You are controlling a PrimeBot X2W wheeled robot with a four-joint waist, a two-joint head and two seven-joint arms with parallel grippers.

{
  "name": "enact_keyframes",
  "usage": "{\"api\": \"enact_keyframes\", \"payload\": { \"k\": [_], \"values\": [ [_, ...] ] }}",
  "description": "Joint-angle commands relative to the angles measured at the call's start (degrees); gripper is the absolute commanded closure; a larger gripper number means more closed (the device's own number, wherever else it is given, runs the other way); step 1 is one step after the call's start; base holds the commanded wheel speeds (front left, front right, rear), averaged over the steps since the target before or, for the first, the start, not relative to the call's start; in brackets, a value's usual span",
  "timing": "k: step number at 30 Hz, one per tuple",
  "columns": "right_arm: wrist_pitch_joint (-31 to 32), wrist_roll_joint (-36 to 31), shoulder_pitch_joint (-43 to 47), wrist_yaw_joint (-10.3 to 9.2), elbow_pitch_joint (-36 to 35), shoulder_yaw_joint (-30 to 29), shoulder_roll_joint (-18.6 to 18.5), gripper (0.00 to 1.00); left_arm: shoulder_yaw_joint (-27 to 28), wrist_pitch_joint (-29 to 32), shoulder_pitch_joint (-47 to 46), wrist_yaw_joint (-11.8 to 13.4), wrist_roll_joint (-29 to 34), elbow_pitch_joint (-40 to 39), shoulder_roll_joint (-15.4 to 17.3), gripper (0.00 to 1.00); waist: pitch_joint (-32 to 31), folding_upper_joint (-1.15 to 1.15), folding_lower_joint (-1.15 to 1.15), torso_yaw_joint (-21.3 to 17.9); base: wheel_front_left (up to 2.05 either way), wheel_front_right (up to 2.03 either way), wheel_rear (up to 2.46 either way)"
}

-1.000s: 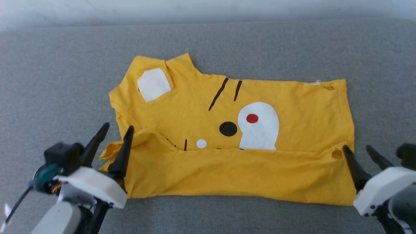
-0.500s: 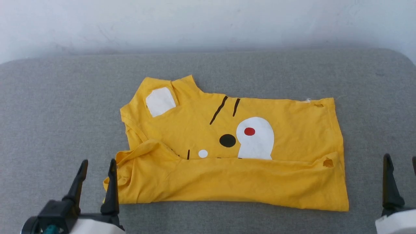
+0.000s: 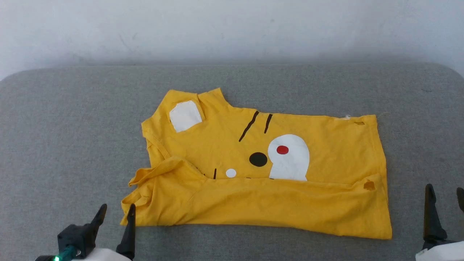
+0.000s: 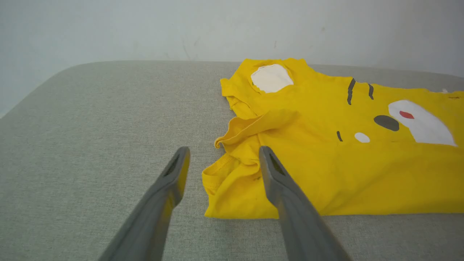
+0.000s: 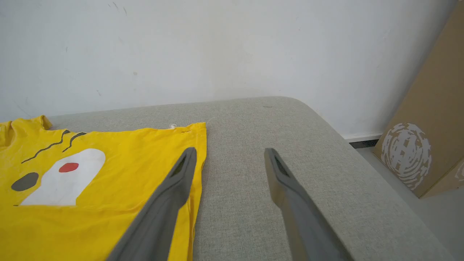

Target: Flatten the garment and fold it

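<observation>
The garment (image 3: 253,195) lies central on the surface (image 3: 72,127), its front-edge side folded over; probably soft, light, limp; best pinched at both corners toward the surface's front edge, where left gripper (image 3: 117,208) and right gripper (image 3: 445,188) hover, spread, empty.

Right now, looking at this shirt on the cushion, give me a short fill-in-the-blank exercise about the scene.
1. The garment lies on a padded surface coloured ___.
2. The printed patch around the red dot is ___.
3. In the head view, the black dot lies to the red dot's ___.
4. The left gripper and right gripper both have their jaws ___.
Missing words: grey; white; left; open.
</observation>
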Motion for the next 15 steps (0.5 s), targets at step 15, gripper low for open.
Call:
{"api": "enact_keyframes", "payload": {
  "k": [15],
  "values": [
    [0.2,-0.4,-3.2,-0.04,0.4,1.4,0.1,0.0,-1.9,26.3,-8.0,-1.5,-8.1,2.9,4.9,0.0,6.1,0.0,0.0,-1.4,0.0,0.0,0.0]
  ]
}}
